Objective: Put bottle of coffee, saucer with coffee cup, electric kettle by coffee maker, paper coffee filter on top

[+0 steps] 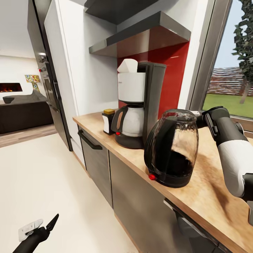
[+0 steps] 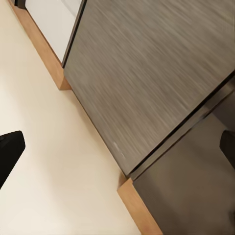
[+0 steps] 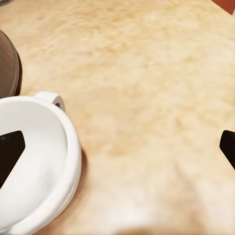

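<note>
The coffee maker (image 1: 140, 105) stands on the kitchen countertop (image 1: 207, 182) with the paper coffee filter (image 1: 127, 65) on its top. The bottle of coffee (image 1: 108, 121) sits just left of it. The electric kettle (image 1: 172, 151) stands right of it, near the front edge. My right arm (image 1: 228, 140) reaches behind the kettle, where its fingertips are hidden. In the right wrist view my right gripper (image 3: 117, 149) is open over the countertop (image 3: 147, 88), one fingertip (image 3: 10, 154) above the coffee cup (image 3: 34, 171). My left gripper (image 1: 42, 225) hangs open low over the floor. The saucer is hidden.
The grey kitchen shelf (image 1: 140, 33) hangs above the coffee maker. Grey cabinet fronts (image 2: 147, 73) run under the counter down to a wooden plinth (image 2: 139, 205). A window (image 1: 232, 70) borders the counter at right. A tall dark fridge (image 1: 49, 77) stands at left.
</note>
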{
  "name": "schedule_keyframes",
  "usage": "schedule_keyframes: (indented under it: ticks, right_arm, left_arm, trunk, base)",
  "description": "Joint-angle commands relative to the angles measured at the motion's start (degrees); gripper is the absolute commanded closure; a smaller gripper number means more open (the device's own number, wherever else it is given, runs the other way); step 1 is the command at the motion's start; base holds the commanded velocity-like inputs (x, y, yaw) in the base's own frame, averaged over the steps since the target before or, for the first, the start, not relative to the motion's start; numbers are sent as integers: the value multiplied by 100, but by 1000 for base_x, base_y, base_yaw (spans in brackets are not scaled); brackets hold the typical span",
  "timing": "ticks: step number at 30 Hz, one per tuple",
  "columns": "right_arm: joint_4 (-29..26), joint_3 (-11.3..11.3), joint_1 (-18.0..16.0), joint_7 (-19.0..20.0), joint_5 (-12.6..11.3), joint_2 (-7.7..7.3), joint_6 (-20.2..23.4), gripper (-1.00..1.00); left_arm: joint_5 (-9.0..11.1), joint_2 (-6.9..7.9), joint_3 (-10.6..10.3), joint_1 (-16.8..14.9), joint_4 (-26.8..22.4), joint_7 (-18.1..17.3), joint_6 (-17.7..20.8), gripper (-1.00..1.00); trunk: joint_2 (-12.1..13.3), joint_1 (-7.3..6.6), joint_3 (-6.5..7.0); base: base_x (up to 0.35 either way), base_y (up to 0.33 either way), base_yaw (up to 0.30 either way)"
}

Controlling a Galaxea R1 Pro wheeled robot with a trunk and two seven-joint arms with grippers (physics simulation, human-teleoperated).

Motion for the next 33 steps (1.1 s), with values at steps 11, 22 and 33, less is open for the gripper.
schedule_keyframes:
  ticks: [11,22,33]
  right_arm:
    - [-6,-13,-2,54,59,2,15,-100]
    - [0,-13,-2,58,59,9,15,-100]
    - [2,-13,-2,54,59,11,13,-100]
  left_arm:
    - [43,2,-1,0,-7,-21,-2,-100]
    - [40,3,-1,0,-9,-21,-2,-100]
    - [41,3,-1,0,-9,-21,0,-100]
  trunk:
    - [-2,-1,-72]
    - [-83,43,-114]
    - [-203,109,-167]
  base:
    - [0,0,0]
    - [0,0,0]
    - [0,0,0]
